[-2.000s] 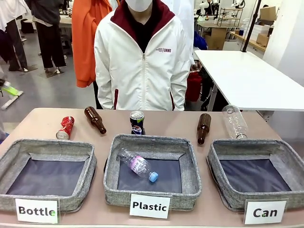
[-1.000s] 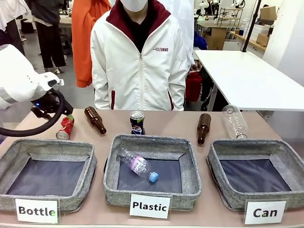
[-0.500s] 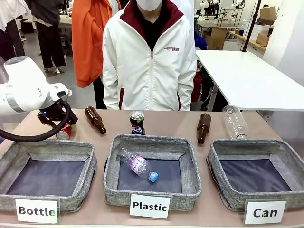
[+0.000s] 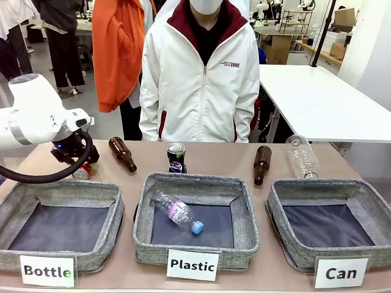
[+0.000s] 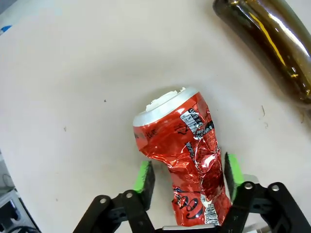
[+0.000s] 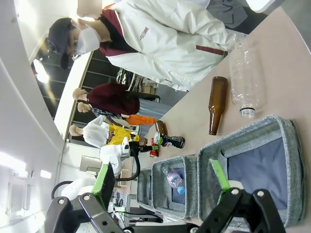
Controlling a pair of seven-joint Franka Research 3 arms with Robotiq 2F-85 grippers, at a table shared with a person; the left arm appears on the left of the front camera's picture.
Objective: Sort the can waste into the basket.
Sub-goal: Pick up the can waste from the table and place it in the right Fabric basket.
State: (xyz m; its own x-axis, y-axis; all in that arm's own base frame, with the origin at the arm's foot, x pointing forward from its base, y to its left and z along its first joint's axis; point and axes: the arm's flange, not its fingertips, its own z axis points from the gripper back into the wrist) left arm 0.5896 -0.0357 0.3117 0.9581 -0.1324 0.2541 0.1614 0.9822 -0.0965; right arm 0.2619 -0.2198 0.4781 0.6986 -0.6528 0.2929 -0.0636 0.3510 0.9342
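On the bench (image 4: 214, 160) we see 2 brown glass bottles lying down: a left brown bottle (image 4: 122, 154) and a right brown bottle (image 4: 262, 164), the latter near a large clear plastic bottle (image 4: 301, 156). The "Plastic" basket (image 4: 195, 179) holds 1 small blue-capped bottle (image 4: 178, 213). The "Bottle" basket (image 4: 67, 186) sits left of it. A person in a white jacket (image 4: 201, 85) stands at the far side.

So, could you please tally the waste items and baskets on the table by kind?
Cans: 2 (crushed red can, Pepsi can)
Brown glass bottles: 2
Clear plastic bottles: 2
Baskets: 3 (Bottle basket, Plastic basket, Can basket)
Total: 9
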